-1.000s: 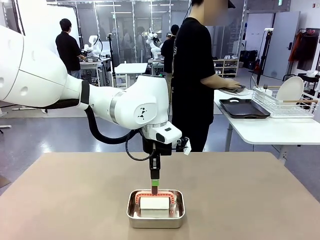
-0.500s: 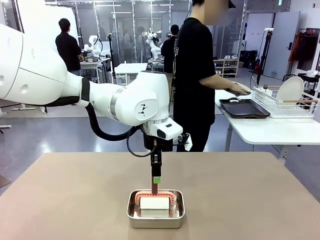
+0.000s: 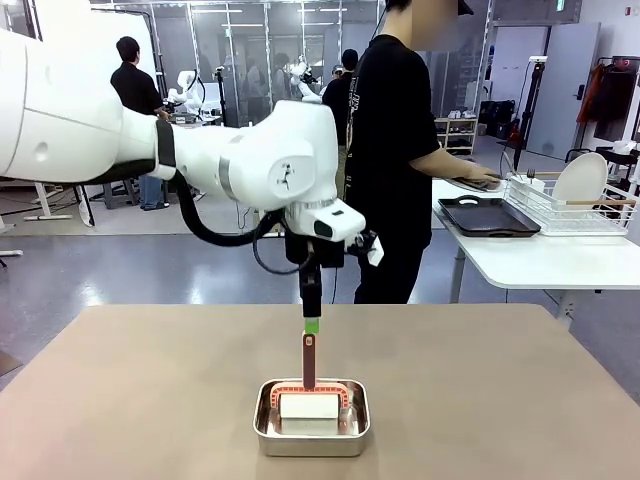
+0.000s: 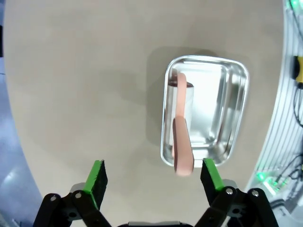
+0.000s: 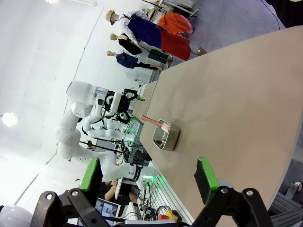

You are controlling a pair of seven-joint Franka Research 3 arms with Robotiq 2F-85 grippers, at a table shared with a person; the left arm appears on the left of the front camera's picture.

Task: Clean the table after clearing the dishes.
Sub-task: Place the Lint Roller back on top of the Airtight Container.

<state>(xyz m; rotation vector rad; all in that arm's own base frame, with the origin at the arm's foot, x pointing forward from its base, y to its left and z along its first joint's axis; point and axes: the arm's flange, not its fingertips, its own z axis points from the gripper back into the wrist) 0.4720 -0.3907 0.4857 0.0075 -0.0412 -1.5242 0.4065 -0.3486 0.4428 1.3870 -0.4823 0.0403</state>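
We see our left gripper hanging above the near middle of the beige desk, its fingers spread wide in the left wrist view. Directly beneath them a brown-pink handle stands upright out of a small steel pan, rising toward the green pads; whether they touch it we cannot tell. A white roller lies inside the pan. Our right gripper also has its fingers spread, holding nothing, well apart from the pan. At the far right, a person's hand rests by a dark tray on a white table, beside a rack holding a white plate.
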